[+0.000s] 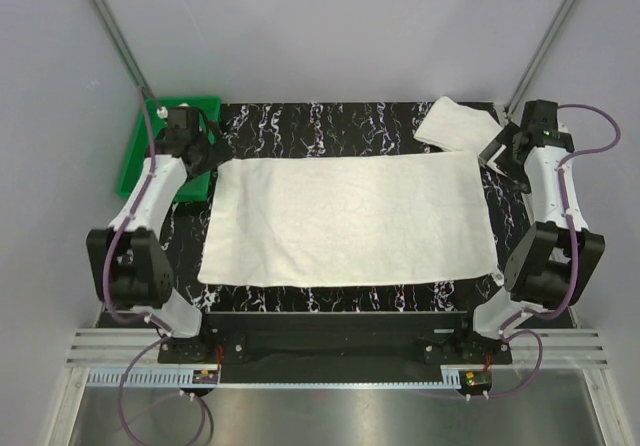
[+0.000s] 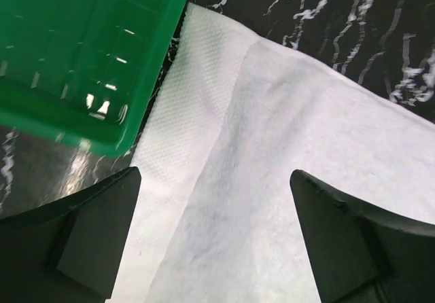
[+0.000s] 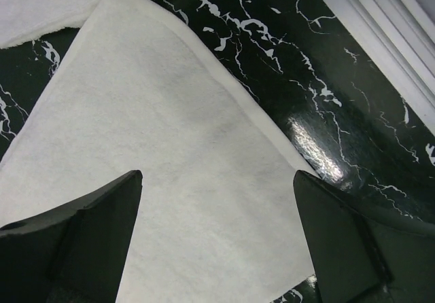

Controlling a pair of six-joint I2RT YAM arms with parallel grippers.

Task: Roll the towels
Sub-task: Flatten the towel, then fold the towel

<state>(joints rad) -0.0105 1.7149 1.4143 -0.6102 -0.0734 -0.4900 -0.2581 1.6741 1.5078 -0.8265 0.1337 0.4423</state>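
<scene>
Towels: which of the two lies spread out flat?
The big towel in the middle; the other towel, at the far right corner, is folded small.

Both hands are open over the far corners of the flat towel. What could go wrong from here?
1. The spread towel has its far-left corner right against the green tray, so the left hand might snag or shove the tray when it grips.
2. The second towel lies at the far-right corner, close to the right hand, which might pinch both cloths.
</scene>
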